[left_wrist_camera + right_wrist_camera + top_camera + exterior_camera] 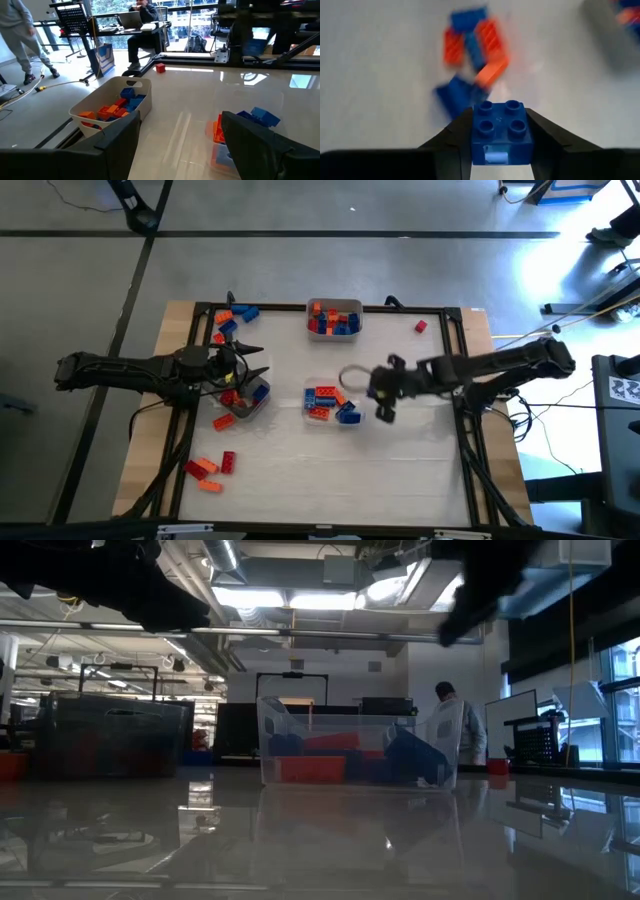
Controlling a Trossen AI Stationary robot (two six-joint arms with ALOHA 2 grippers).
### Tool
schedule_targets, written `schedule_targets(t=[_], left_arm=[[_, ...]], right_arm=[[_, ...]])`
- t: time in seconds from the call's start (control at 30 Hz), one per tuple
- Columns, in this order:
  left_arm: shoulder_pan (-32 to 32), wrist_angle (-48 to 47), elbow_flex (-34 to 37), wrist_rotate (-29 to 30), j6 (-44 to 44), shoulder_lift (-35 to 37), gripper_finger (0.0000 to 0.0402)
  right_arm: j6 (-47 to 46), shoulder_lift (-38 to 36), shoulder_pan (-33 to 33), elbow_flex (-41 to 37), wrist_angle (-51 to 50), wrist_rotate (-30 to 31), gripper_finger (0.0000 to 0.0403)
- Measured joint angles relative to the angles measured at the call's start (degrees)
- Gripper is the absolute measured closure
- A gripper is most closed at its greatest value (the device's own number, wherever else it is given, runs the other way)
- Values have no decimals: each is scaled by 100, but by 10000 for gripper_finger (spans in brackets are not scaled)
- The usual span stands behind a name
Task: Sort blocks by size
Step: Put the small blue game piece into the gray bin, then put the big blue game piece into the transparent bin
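Observation:
My right gripper (502, 150) is shut on a small blue four-stud brick (502, 127). In the high view it (378, 390) hangs just right of the middle clear tray (318, 417) of red, orange and blue bricks. My left gripper (250, 361) is open and empty above the left tray (258, 402), which also holds bricks. A third tray (333, 332) of bricks stands at the far edge. Loose bricks lie at the far left (232, 320) and near left (210, 465). A single red brick (420, 326) lies at the far right. My right gripper pinches the blue brick's two opposite side walls (476, 131) between its two fingers. The brick's studs face the wrist camera. It is lifted clear, above blurred red, orange and blue bricks (475, 45) below.
A dark frame (300, 307) borders the white work surface. The low view shows the middle tray (360, 755) on the glossy table. People show in the room beyond (142, 30). Bare surface lies along the near side (340, 470) and the right (420, 440).

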State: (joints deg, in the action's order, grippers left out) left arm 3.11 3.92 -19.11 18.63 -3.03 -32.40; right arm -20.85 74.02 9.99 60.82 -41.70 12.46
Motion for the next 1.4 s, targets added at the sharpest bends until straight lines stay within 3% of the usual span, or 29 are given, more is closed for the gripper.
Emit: schedule_targets(t=[0.3,0.47,0.67,0.9,0.97,1.17,1.4], left_arm=[[-2,0,0,0,5,2,137],[-2,-2,0,-1,-5,1,137],[-2,-18,0,-1,145,2,137],[-1,-60,0,-1,126,-1,137],[0,-50,0,0,140,-19,137],[7,-26,0,249,222,-156,137],[84,-96,-21,757,668,-295,137]], right_arm=[[1405,11,-1848,-175,1541,-3,268],[1627,185,-2872,-498,2722,-470,268],[1824,1032,-3745,-588,3996,-1194,268],[1835,2080,-4178,-593,5443,-1315,268],[1829,2243,-4240,-593,5637,-1319,252],[1923,2487,-4268,-548,5911,-1208,146],[2419,1946,-4261,-534,5876,-1357,83]])
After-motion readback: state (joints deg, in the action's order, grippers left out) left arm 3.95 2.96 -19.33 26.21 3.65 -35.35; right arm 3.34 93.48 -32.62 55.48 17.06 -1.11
